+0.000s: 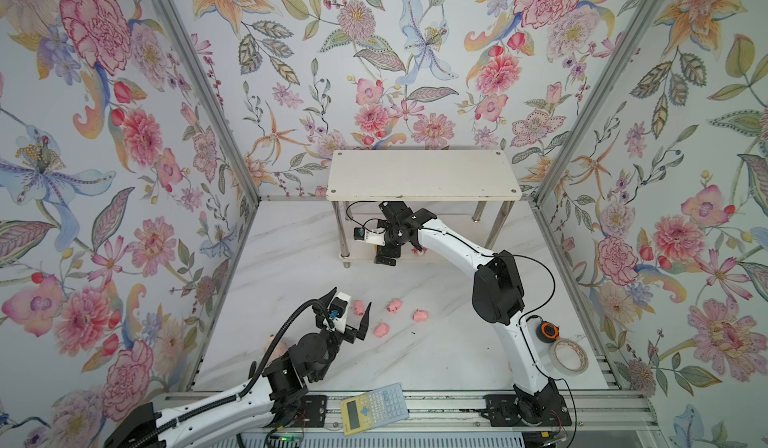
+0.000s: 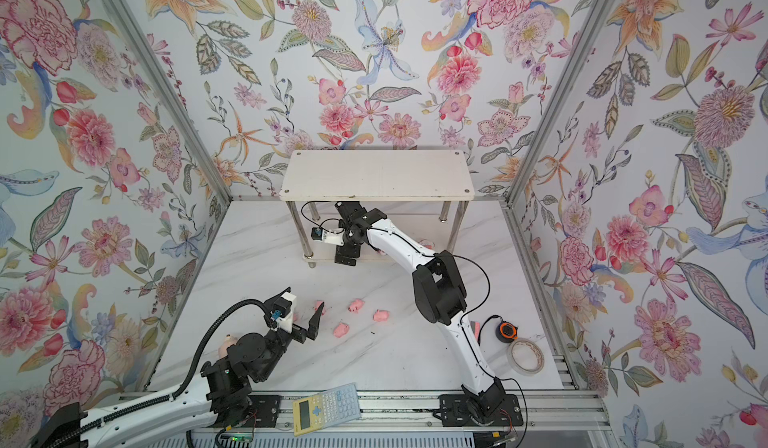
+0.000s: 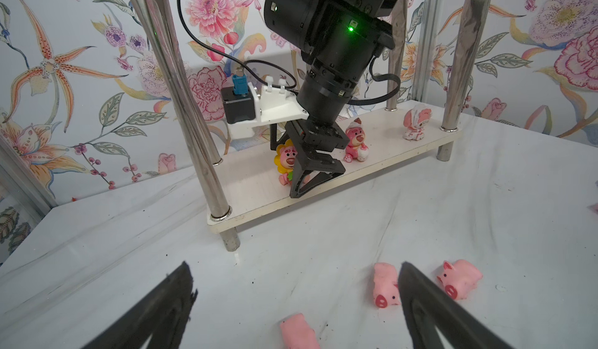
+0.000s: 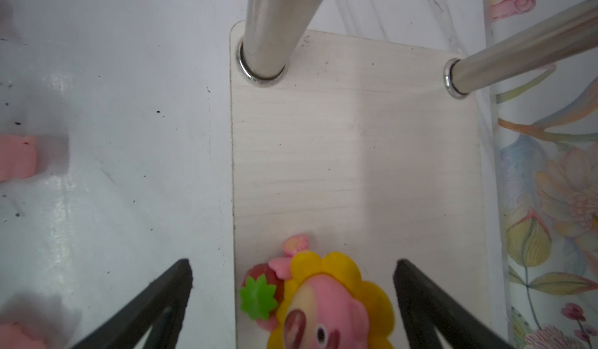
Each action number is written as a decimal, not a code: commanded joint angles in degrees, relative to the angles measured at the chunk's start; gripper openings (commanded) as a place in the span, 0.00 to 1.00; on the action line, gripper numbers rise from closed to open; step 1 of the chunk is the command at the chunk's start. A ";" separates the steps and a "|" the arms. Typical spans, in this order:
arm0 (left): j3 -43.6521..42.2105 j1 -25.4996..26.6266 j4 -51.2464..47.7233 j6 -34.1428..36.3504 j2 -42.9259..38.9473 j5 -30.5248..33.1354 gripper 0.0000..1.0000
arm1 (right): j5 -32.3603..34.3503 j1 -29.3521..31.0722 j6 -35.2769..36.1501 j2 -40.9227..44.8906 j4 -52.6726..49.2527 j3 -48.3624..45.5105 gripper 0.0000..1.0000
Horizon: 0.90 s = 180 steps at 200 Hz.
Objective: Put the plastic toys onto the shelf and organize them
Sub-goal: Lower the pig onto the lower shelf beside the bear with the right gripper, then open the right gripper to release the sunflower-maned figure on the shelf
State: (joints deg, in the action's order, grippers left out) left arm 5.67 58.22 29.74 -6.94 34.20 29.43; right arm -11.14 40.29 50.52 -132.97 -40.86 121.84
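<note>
**Jaws spread on both arms; three figures stand on the lower tier**

Wide apart, the right jaws sit under the top board of the shelf, carried in by the right arm. In the right wrist view the two black fingers flank the yellow-maned toy with a clear gap on each side, so nothing is gripped. That toy stands on the lower tier, close to its front edge. One of the fingers hangs over the table beside the board.

The left wrist view shows the same tier from the front. The yellow-maned toy is partly hidden behind the right jaws. The dark pink bear stands just beside them on the other side. The pink-and-white figure stands further along, near the legs at that end. All three are upright.

The left jaws are spread as well, over the table, and hold nothing. Four pink pigs lie loose on the table in front of the shelf. The nearest pig lies lower than the left fingers, clear of both of them. They do not touch.

A calculator rests on the front rail. A tape roll and a small orange-and-black tape measure lie near the right arm's base.
</note>
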 commanded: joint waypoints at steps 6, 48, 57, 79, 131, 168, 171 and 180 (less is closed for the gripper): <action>1.31 -0.86 1.77 -0.72 0.17 -0.87 0.99 | -1.65 -0.43 -2.12 -1.34 -0.52 1.93 0.99; 1.20 -0.82 1.43 -0.70 -0.88 -1.13 0.99 | -1.87 0.73 -3.19 1.68 -0.54 0.21 0.99; 1.17 -0.87 1.22 -0.73 -1.50 -1.22 0.99 | -1.82 1.12 -3.39 2.61 -0.49 -0.28 0.99; 0.53 -0.85 0.61 -1.29 -3.73 -1.55 0.99 | -1.87 1.87 -4.33 4.83 -0.36 -1.90 0.99; 0.31 -0.82 -3.84 -2.72 -9.36 -2.95 1.00 | -0.95 4.24 -6.24 7.72 -0.21 -5.29 0.99; 0.48 -0.85 -5.21 -3.58 -10.53 -4.01 0.99 | 0.47 5.05 -7.69 8.42 0.63 -6.17 0.99; 0.48 -0.85 -5.26 -3.65 -10.53 -4.07 0.99 | 0.45 5.04 -7.78 8.50 0.68 -6.22 0.99; 0.58 -0.86 -5.38 -3.78 -10.53 -4.15 0.99 | 0.41 5.06 -8.04 8.92 0.63 -6.48 0.99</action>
State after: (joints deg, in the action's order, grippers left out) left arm 5.67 58.02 25.89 -9.50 24.29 26.79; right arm -11.25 45.28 44.56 -127.26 -40.80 116.14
